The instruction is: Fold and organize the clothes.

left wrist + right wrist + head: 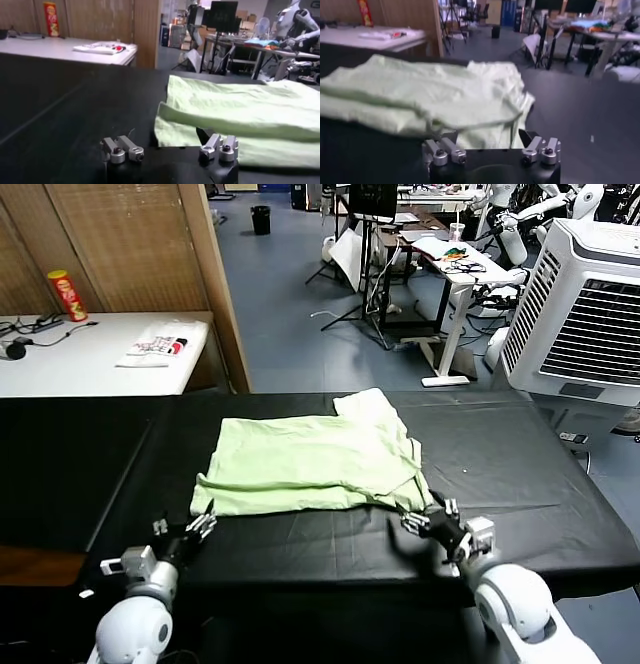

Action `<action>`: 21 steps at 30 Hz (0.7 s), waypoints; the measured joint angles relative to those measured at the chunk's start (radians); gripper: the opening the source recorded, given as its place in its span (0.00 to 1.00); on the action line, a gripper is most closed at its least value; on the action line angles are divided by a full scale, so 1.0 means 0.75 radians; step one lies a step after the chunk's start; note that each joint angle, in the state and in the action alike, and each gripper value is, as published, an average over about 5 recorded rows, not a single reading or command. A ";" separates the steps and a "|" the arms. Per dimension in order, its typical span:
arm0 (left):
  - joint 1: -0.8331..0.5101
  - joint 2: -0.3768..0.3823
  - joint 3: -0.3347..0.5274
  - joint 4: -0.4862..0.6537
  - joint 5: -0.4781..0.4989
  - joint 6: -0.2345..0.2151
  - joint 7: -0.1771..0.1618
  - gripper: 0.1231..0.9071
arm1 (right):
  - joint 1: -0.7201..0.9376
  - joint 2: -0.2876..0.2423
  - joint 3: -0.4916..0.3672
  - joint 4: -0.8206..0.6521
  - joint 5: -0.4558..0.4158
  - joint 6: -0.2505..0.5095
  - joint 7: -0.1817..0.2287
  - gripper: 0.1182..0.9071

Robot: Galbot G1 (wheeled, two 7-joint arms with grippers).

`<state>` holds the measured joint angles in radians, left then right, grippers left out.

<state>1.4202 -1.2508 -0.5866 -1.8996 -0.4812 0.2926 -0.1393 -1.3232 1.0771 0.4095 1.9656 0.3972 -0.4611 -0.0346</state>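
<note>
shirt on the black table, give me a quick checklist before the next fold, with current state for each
1. Shirt lies fully on the black table, folded over once, near edge facing the robot: ok.
2. Left gripper jaws open, holding nothing, just off the shirt's near left corner: ok.
3. Right gripper jaws open, nothing held, at the near right corner: ok.
4. Fold is flat and even: not ok, the right side is bunched and wrinkled, with one sleeve sticking out at the far edge.
5. Collar and buttons facing the right way: cannot tell, they are not visible.
6. Nothing else lies on the shirt: ok.
</note>
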 joint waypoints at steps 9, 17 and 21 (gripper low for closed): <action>-0.001 0.012 -0.005 0.029 -0.011 0.000 0.019 0.24 | -0.011 -0.021 0.013 0.012 0.016 -0.004 -0.002 0.05; 0.030 0.043 0.001 -0.009 0.067 0.033 -0.006 0.01 | -0.040 -0.084 0.046 0.066 0.106 -0.077 0.034 0.01; 0.080 0.072 0.000 -0.065 0.087 0.064 -0.032 0.00 | -0.091 -0.127 0.080 0.114 0.117 -0.102 0.039 0.01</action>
<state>1.4799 -1.1968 -0.5862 -1.9486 -0.4160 0.3402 -0.1636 -1.3915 0.9815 0.4692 2.0509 0.4849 -0.5379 -0.0057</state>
